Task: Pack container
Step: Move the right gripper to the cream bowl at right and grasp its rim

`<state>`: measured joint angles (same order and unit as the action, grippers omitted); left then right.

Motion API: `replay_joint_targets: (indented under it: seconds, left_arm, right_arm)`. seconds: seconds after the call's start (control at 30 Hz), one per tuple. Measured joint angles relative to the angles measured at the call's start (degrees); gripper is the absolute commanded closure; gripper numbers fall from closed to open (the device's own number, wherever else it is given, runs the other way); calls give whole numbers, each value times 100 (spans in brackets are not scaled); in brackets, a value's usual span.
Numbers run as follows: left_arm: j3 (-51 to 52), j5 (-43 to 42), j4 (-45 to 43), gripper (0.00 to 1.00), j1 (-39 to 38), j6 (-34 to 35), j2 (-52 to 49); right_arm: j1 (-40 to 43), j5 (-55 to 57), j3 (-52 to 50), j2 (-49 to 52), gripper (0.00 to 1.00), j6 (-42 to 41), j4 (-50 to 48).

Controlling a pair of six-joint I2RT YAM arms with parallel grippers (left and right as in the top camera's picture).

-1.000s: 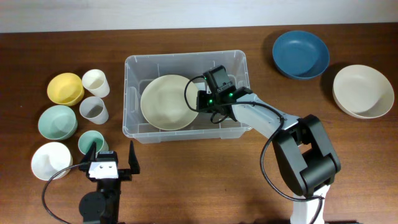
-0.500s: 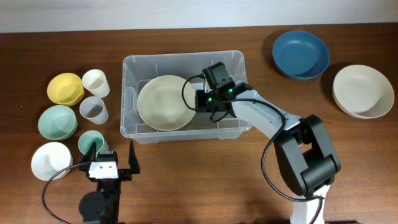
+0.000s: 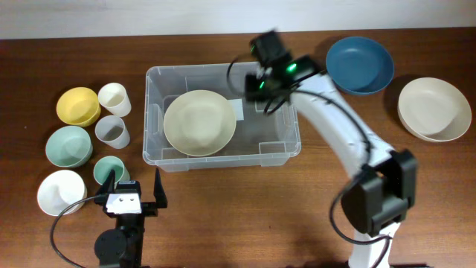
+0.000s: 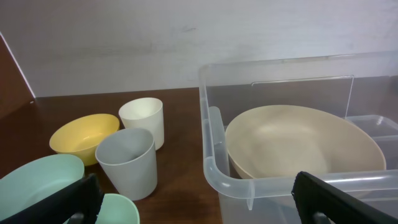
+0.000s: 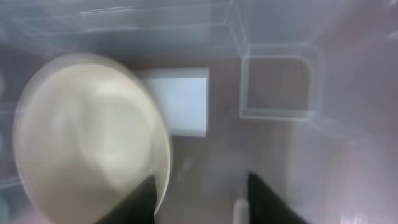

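Observation:
The clear container point(image 3: 158, 119) stands mid-table with a white label point(image 3: 236, 108) on its base. A cream bowl point(image 3: 199, 123) lies in its left half. My right gripper point(image 3: 260, 88) hovers over the container's back right part, open and empty. In the blurred right wrist view it point(image 5: 202, 202) looks down on the bowl point(image 5: 87, 137) and the label point(image 5: 177, 102). My left gripper point(image 3: 136, 193) is open and empty at the front left. In the left wrist view it point(image 4: 196, 208) faces the container's corner point(image 4: 214, 155) and the bowl point(image 4: 298, 140).
Left of the container are a yellow bowl point(image 3: 78, 105), a white cup point(image 3: 114, 98), a grey cup point(image 3: 112, 132), a mint bowl point(image 3: 69, 144), a mint cup point(image 3: 108, 170) and a white bowl point(image 3: 61, 191). At the back right are a blue bowl point(image 3: 360, 65) and a cream bowl point(image 3: 434, 109).
My right gripper has left the cream bowl's rim and moved up and back toward the container's back right. The bowl has settled a little to the left. The left arm has not moved.

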<state>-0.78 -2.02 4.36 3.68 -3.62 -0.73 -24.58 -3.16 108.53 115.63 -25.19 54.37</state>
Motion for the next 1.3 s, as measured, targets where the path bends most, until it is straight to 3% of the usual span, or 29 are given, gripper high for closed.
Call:
replay_joint_targets:
  seconds: [0.17, 0.27, 0.6, 0.97, 1.07, 1.3]
  left_arm:
    - [0, 2, 0, 1, 0, 0, 0]
    - [0, 2, 0, 1, 0, 0, 0]
    - [0, 0, 0, 1, 0, 0, 0]
    - [0, 0, 0, 1, 0, 0, 0]
    - [0, 2, 0, 0, 0, 0, 0]
    - [0, 0, 0, 1, 0, 0, 0]
  right_arm:
    - [863, 348, 1687, -291, 1, -116, 1300]
    - [1832, 492, 2247, -496, 1, -345, 1744]
    - [5062, 68, 1742, -299, 1, -905, 2409]
    - [6002, -295, -380, 52, 2, -1779, 927]
    - [6081, -304, -754, 52, 5, -1958, 516]
    - [6109, -74, -1252, 63, 1, -2371, 116]
